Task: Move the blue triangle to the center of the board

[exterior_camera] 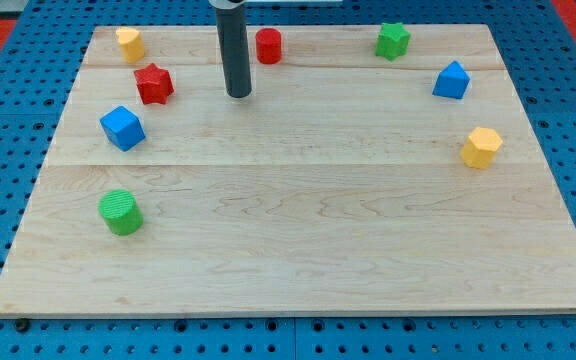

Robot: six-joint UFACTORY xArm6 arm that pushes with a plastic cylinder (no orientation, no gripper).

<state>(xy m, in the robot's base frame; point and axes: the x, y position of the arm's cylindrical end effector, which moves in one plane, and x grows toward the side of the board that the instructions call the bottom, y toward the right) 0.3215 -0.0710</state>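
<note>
The blue triangle [451,80] sits near the board's right edge, toward the view's top. My tip [239,94] rests on the board left of centre near the top, far to the left of the blue triangle. It stands between the red star [154,84] on its left and the red cylinder [268,46] up to its right, touching neither.
A blue cube [122,128] and a green cylinder [120,212] lie at the left. A yellow block [129,43] is at the top left. A green star [392,40] is at the top right. A yellow hexagon [481,147] lies below the blue triangle. The wooden board [298,250] lies on a blue pegboard.
</note>
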